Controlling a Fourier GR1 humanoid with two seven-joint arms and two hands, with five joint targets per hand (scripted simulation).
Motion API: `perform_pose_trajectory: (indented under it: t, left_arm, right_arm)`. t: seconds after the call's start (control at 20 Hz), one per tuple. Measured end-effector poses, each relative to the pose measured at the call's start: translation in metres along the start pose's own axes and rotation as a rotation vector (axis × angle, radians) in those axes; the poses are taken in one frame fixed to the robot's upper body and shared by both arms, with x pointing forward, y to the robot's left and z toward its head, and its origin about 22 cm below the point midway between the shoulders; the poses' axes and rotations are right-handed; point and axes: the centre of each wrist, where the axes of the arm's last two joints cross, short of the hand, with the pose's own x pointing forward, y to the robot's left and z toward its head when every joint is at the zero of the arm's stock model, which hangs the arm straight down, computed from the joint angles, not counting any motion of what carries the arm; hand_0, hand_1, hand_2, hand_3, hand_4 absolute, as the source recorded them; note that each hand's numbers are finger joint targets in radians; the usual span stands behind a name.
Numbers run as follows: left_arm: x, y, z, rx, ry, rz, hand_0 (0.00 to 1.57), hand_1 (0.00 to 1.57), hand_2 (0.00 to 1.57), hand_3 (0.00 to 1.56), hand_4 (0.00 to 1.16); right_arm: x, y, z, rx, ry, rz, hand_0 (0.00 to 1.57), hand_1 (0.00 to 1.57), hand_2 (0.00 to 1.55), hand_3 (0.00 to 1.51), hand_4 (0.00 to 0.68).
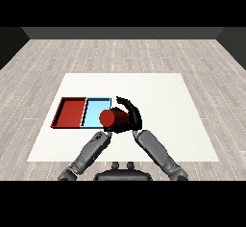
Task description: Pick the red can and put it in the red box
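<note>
The right hand [131, 116] is partly open at the red can [113, 118], black fingers reaching beyond the can and clear of it while the palm sits against its right flank. The can lies tilted, almost on its side, with its round end face turned toward the left and slightly toward the viewer. It is held above the surface [163, 101], overlapping the near right corner of the light blue tray [95, 109] in the head view; whether it touches the tray's rim cannot be told. The right forearm [156, 151] runs from the lower right up to the wrist just below the can.

The left hand [106, 133] is mostly hidden under the can, so the state of it cannot be told; its grey forearm [86, 155] rises from the lower left and ends right beneath the can.

Beyond the can to the left, the light blue tray lies touching the red tray [71, 112], the two side by side on the white surface. The red tray is the farther of the two from the can, apart from it, with the blue tray between. Around the white surface lies a pale wood-plank floor [48, 57].
</note>
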Motion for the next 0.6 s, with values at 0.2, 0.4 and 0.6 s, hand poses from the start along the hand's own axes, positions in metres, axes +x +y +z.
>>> perform_pose_trajectory:
  t: [0.2, 0.4, 0.6]
  left_arm:
    - [-0.001, 0.0, 0.002, 0.017, -0.011, -0.008, 1.57, 1.57, 1.57, 1.5, 1.13]
    - [0.001, -0.001, -0.001, 0.02, -0.019, -0.023, 1.57, 1.57, 1.57, 1.48, 1.13]
    - [0.002, -0.001, 0.003, 0.03, -0.016, -0.036, 1.57, 1.57, 1.57, 1.48, 1.13]
  right_arm:
    - [0.002, 0.0, 0.0, -0.009, 0.021, -0.003, 0.0, 0.0, 0.0, 0.0, 0.0]
    - [0.002, -0.004, 0.0, -0.02, 0.032, 0.005, 0.0, 0.0, 0.0, 0.0, 0.0]
    - [-0.003, -0.011, -0.007, -0.03, 0.029, -0.001, 0.0, 0.0, 0.0, 0.0, 0.0]
